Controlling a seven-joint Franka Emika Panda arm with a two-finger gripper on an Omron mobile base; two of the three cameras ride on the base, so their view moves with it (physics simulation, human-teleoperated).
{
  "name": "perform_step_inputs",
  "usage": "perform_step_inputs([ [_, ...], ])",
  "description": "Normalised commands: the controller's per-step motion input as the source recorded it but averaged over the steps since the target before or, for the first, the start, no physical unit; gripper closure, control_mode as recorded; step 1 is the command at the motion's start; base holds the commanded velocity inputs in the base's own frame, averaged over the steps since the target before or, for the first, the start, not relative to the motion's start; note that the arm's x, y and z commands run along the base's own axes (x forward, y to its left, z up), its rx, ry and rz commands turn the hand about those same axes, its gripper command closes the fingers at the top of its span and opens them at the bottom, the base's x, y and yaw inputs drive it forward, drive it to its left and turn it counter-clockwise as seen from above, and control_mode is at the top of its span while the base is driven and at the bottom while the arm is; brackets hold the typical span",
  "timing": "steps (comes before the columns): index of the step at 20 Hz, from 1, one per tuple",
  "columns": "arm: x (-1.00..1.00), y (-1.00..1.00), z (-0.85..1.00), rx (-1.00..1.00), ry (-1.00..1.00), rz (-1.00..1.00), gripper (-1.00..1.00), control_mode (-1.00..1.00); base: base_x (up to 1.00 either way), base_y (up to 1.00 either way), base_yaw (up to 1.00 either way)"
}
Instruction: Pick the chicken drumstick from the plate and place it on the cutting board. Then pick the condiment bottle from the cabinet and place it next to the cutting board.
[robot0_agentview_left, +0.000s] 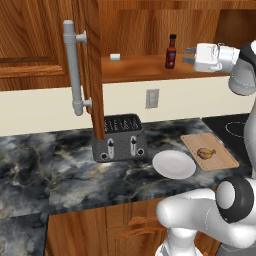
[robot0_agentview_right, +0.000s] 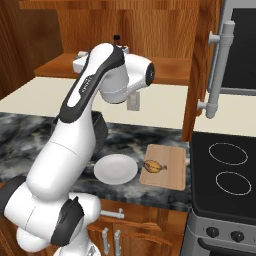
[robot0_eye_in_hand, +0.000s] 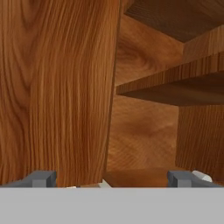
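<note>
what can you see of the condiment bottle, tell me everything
The condiment bottle is small and dark red, with a narrow neck, a black cap and a pale label on its body. It stands upright on the wooden shelf of the open cabinet, free of everything but that shelf. The open gripper hangs level with it just to its right, not touching. In the right base view just its black cap peeks above the arm.

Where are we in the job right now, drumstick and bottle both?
Done: the chicken drumstick lies on the cutting board; the plate is bare. In hand: the open gripper is up at the cabinet shelf beside the condiment bottle, nothing gripped. Left: grasp the bottle and set it next to the board.
</note>
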Motion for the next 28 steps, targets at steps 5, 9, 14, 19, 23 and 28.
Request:
perform_step_inputs([
  [5, 0.12, -0.08, 0.0, 0.0, 0.0, 0.0, -1.0, -1.0, 0.0, 0.0, 0.0],
  [9, 0.13, -0.05, 0.0, 0.0, 0.0, 0.0, -1.0, -1.0, 0.0, 0.0, 0.0],
  [14, 0.12, -0.02, 0.0, 0.0, 0.0, 0.0, -1.0, -1.0, 0.0, 0.0, 0.0],
  [19, 0.13, -0.02, 0.0, 0.0, 0.0, 0.0, -1.0, -1.0, 0.0, 0.0, 0.0],
  [23, 0.12, -0.04, 0.0, 0.0, 0.0, 0.0, -1.0, -1.0, 0.0, 0.0, 0.0],
  [28, 0.1, -0.05, 0.0, 0.0, 0.0, 0.0, -1.0, -1.0, 0.0, 0.0, 0.0],
])
